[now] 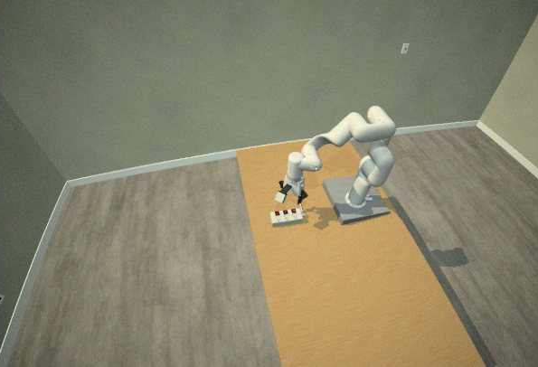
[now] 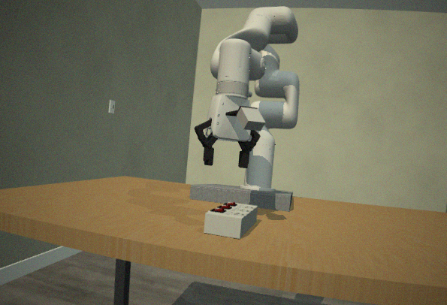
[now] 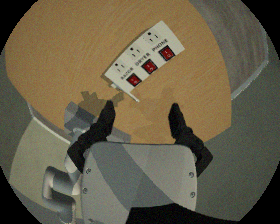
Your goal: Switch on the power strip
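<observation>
A white power strip [image 1: 287, 221] [image 2: 224, 225] [image 3: 158, 31] lies flat on the table [image 1: 337, 280] [image 2: 92, 210] [image 3: 51, 45], switches up. In the wrist view its labels read RAZOR, DRYER and PHONE. The red RAZOR switch [image 3: 134, 80] is at the cord end, the DRYER switch [image 3: 149, 66] is in the middle and the PHONE switch [image 3: 167, 53] is at the far end. Which way each rocker is tipped is too small to tell. My gripper [image 2: 225, 166] [image 3: 142, 108] is wide open and empty, above the table and clear of the strip.
The strip's short white cord [image 3: 130, 95] sticks out at its RAZOR end. The grey base plate [image 1: 364, 215] [image 2: 220, 193] of the arm stands on the table beyond that end. The table's edge [image 1: 252, 226] runs close past the strip's PHONE end.
</observation>
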Robot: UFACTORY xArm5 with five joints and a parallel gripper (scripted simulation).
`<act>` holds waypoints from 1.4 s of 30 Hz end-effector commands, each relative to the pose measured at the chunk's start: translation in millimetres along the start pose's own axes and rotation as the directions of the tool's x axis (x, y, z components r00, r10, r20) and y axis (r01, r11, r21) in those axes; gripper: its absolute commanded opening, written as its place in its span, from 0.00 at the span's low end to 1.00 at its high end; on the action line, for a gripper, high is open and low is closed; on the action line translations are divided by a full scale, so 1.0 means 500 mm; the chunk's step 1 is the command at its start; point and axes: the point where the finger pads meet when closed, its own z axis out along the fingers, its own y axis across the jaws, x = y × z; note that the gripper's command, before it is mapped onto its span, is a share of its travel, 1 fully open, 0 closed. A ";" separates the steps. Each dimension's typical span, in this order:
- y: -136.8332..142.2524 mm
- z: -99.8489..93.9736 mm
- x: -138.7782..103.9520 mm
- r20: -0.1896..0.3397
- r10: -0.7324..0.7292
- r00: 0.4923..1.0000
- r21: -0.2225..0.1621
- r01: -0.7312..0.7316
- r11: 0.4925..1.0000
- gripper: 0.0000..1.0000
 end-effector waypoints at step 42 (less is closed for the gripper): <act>0.019 -0.058 0.148 -0.274 -0.961 0.044 0.329 0.943 -0.051 1.00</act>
